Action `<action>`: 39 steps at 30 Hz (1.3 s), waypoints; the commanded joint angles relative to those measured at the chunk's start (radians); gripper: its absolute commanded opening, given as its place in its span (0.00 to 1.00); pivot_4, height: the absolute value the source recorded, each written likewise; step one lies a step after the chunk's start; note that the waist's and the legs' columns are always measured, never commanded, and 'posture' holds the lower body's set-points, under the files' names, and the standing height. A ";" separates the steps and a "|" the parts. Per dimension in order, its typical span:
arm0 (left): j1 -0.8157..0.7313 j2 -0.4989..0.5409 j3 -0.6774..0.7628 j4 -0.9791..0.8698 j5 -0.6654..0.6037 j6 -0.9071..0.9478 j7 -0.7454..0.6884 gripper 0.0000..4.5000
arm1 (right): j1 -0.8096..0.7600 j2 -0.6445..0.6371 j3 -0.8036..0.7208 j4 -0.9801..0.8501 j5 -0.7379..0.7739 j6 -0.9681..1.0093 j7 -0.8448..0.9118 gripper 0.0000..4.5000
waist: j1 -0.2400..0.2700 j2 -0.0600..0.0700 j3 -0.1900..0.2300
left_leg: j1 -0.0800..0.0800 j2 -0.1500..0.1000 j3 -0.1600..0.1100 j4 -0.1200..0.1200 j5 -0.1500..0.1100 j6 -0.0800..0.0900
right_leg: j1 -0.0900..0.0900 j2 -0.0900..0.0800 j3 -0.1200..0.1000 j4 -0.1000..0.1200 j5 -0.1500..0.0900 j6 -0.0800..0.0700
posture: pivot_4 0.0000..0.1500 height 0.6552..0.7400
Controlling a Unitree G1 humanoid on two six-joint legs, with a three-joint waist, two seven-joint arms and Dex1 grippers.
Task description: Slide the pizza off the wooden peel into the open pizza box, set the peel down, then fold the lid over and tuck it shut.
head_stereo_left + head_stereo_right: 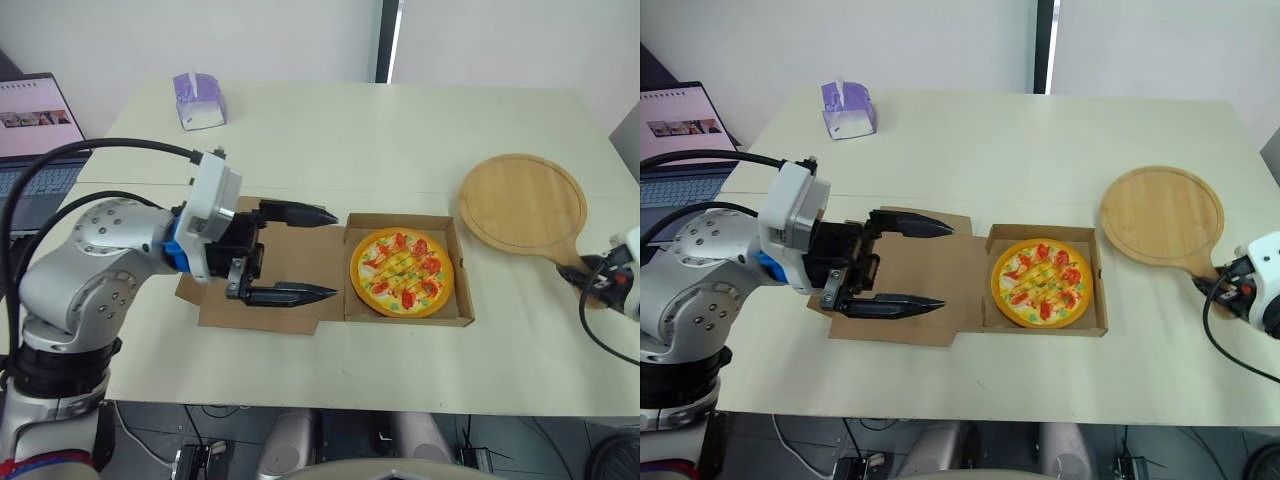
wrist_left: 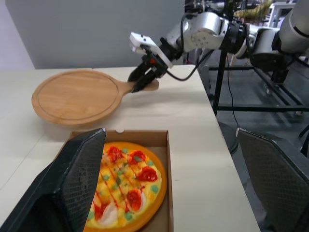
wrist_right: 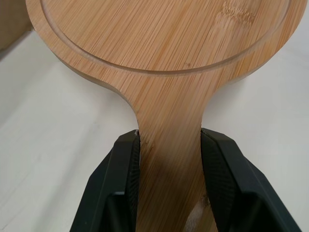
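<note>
From where I stand, the pizza [image 1: 403, 272] is already in the box [image 1: 465, 300], just ahead of the left hand's fingertips. The peel [image 1: 522, 205] lies off beyond the right hand [image 3: 170, 137], which is clamped on the handle [image 3: 169, 183] with a finger pressed to each edge. I can't quite tell whether the round end sits flat on the desk [image 1: 350, 130] or a touch above it. So the job right now, I'd say, is putting the peel down cleanly. Get it flat first, then part the fingers and draw the hand straight back along the handle so neither finger drags the wood sideways toward the box. The left hand [image 1: 335, 254] is spread wide and holds nothing. It hangs over the lid [image 1: 280, 312], which lies flat and open beneath its fingers. For the fold I'd want that hand back at the lid's far edge, the one away from the pizza. From there it can get a finger under and swing the flap over in an arc rather than push it. A flat shove would likely just skate the whole box toward the peel. The right hand, once free, could steady the box.
</note>
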 commanded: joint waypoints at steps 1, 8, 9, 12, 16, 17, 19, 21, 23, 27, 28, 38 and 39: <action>-0.021 -0.010 -0.011 -0.028 -0.001 -0.008 0.010 1.00 | 0.006 0.014 -0.032 -0.063 0.009 0.057 -0.066 0.34 | -0.001 0.000 0.000 | 0.000 0.000 0.000 0.000 0.000 0.000 | 0.000 0.000 0.000 0.000 0.000 0.000 | 1.00 0.82; -0.011 -0.037 -0.029 -0.035 0.020 -0.024 0.028 1.00 | -0.008 0.056 -0.007 -0.036 0.031 0.180 -0.134 0.56 | -0.002 0.000 0.000 | 0.001 0.000 0.000 0.000 0.000 0.000 | 0.000 0.000 0.000 0.000 0.000 0.000 | 1.00 0.82; -0.008 -0.036 -0.028 -0.035 0.025 -0.029 0.027 1.00 | -0.006 0.053 -0.011 -0.036 0.035 0.194 -0.135 0.63 | -0.002 0.000 0.000 | 0.001 0.000 0.000 0.000 0.000 0.000 | 0.000 0.000 0.000 0.000 0.000 0.000 | 1.00 0.82; 0.000 -0.032 -0.025 -0.034 0.044 -0.045 0.025 1.00 | -0.001 0.030 -0.033 -0.032 0.054 0.225 -0.124 0.88 | -0.002 0.000 0.000 | 0.001 0.000 0.000 0.000 0.000 0.000 | 0.001 0.000 0.000 0.000 0.000 0.000 | 1.00 0.82; 0.026 -0.021 -0.006 -0.029 0.071 -0.069 0.031 1.00 | -0.001 -0.023 -0.066 -0.020 0.069 0.202 -0.082 1.00 | -0.002 0.000 0.000 | 0.002 0.000 0.000 0.000 0.000 0.000 | 0.001 0.001 0.000 0.000 0.000 0.000 | 1.00 0.82; 0.038 -0.018 0.006 -0.027 0.079 -0.074 0.042 1.00 | -0.002 -0.047 -0.064 -0.014 0.062 0.160 -0.066 1.00 | -0.003 0.000 0.000 | 0.002 0.000 0.000 0.000 0.000 0.000 | 0.001 0.001 0.000 0.000 0.000 0.000 | 1.00 0.82; 0.064 -0.016 0.036 -0.030 0.089 -0.080 0.076 1.00 | -0.009 -0.082 -0.048 -0.013 0.054 0.057 -0.020 1.00 | -0.006 0.000 0.000 | 0.002 0.000 0.000 0.000 0.000 0.000 | 0.002 0.001 0.000 0.000 0.000 0.000 | 1.00 0.82; 0.102 -0.019 0.069 -0.047 0.094 -0.083 0.120 1.00 | -0.039 -0.080 -0.037 -0.024 0.089 -0.018 0.028 1.00 | -0.012 -0.001 0.000 | 0.002 0.001 0.000 0.000 0.000 0.000 | 0.002 0.001 0.000 0.000 0.000 0.000 | 1.00 0.82; 0.157 -0.034 0.100 -0.073 0.105 -0.089 0.179 1.00 | -0.087 -0.070 -0.017 -0.034 0.140 -0.038 0.069 1.00 | -0.017 -0.001 0.000 | 0.003 0.001 0.000 0.000 0.000 0.000 | 0.003 0.002 0.000 -0.001 0.000 0.000 | 1.00 0.82; 0.305 -0.094 0.164 -0.153 0.105 -0.088 0.324 1.00 | -0.202 -0.074 0.103 -0.016 0.133 -0.185 0.154 1.00 | -0.021 -0.001 0.001 | 0.003 0.002 0.000 -0.001 0.000 0.000 | 0.003 0.002 0.001 0.000 0.000 0.000 | 1.00 0.82; 0.352 -0.110 0.187 -0.173 0.104 -0.087 0.358 1.00 | -0.245 -0.071 0.141 -0.006 0.123 -0.234 0.174 1.00 | -0.021 -0.002 0.001 | 0.003 0.002 0.000 -0.001 0.000 0.000 | 0.003 0.002 0.001 -0.001 0.000 0.000 | 1.00 0.82; 0.895 -0.305 0.502 -0.292 -0.038 -0.059 0.609 1.00 | -0.572 -0.024 0.432 0.015 0.213 -0.351 0.490 1.00 | -0.012 -0.004 0.002 | 0.003 0.002 -0.001 -0.001 0.000 0.000 | 0.002 0.000 -0.001 -0.003 0.000 0.000 | 1.00 0.82; 0.972 -0.341 0.533 -0.300 -0.122 -0.043 0.634 1.00 | -0.606 -0.010 0.460 0.011 0.221 -0.347 0.514 1.00 | -0.011 -0.004 0.002 | 0.003 0.002 -0.001 -0.001 0.000 0.000 | 0.002 -0.001 -0.001 -0.003 0.000 0.000 | 1.00 0.82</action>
